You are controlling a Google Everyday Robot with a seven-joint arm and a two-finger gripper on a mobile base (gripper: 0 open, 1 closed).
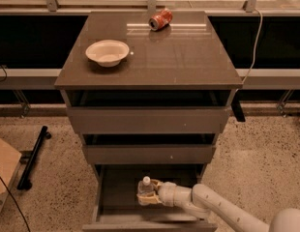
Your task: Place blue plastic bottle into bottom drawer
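Observation:
The bottom drawer (116, 215) of the grey-brown cabinet is pulled open at the bottom of the camera view. The blue plastic bottle (145, 188) stands upright inside it, white cap up. My gripper (148, 194) reaches into the drawer from the lower right on a white arm and is shut on the bottle's lower body. The bottle's base is hidden by the fingers, so I cannot tell whether it rests on the drawer floor.
A white bowl (107, 52) and a crushed red-orange soda can (160, 20) sit on the cabinet top (188, 57). The two upper drawers are slightly open. A black bar (33, 157) and a cardboard box (4, 170) lie on the floor at left.

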